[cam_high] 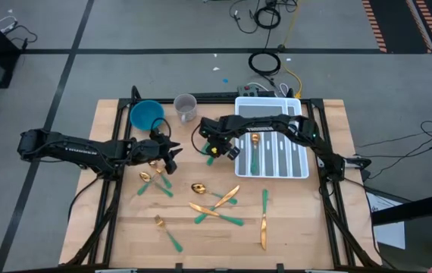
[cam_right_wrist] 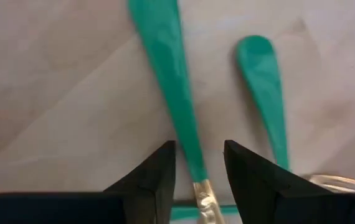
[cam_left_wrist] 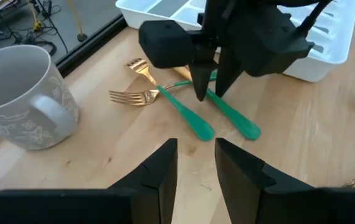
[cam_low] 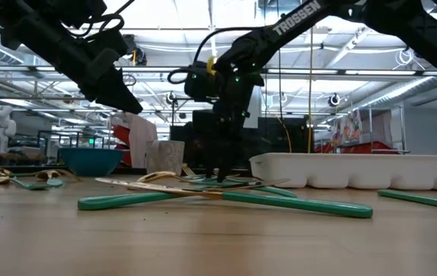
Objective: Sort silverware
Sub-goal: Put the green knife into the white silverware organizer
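We read one word only, "TROSSEN", in white capitals on the dark arm reaching down over the table.

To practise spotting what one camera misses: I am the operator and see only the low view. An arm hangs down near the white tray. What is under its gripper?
Observer: The right gripper stands astride a fork's green handle. Its fingers are open on either side and not closed on it.
Operator: Is anything in the tray yet?
Observer: Yes. From above, one green-handled piece lies in a slot of the tray.
Operator: And the other arm?
Observer: The left gripper hovers in front of the blue bowl, open and with nothing between its fingers.
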Robot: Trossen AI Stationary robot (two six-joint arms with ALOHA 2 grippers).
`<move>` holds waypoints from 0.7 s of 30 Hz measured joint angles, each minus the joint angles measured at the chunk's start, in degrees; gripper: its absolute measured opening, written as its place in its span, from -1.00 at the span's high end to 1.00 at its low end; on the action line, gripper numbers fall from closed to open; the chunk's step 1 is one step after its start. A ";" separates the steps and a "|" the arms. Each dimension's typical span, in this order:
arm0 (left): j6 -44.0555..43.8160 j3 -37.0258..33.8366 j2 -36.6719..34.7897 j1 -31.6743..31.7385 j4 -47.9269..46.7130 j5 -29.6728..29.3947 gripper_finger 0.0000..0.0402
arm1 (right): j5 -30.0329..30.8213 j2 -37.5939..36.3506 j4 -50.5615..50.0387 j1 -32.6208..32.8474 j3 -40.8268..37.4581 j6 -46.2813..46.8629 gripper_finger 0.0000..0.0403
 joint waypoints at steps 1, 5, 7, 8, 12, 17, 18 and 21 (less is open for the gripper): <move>0.02 0.00 0.00 0.00 -0.03 0.00 0.43 | -0.04 0.36 -0.32 -0.02 0.04 0.16 0.35; 0.50 0.00 0.00 0.01 -0.17 -0.22 0.43 | 0.33 0.77 0.34 -0.02 0.03 2.38 0.40; 0.98 0.00 0.00 0.00 -0.17 -0.26 0.43 | 0.91 0.81 0.38 0.00 0.01 3.25 0.54; 0.98 0.00 0.00 0.00 -0.13 -0.28 0.43 | 1.47 0.85 -0.19 0.06 0.18 3.33 0.66; 1.01 0.00 0.00 0.00 -0.13 -0.28 0.43 | 2.27 0.95 -1.76 0.10 0.64 3.05 0.93; 1.01 0.00 0.00 0.00 -0.11 -0.28 0.43 | 3.55 0.66 -1.64 0.88 0.54 5.20 0.98; 1.01 0.00 0.00 0.02 -0.11 -0.28 0.43 | 4.06 0.63 -1.56 1.14 0.53 5.51 0.98; 1.01 0.00 0.00 0.02 -0.13 -0.27 0.43 | 4.75 0.11 -1.57 1.71 0.57 6.09 0.99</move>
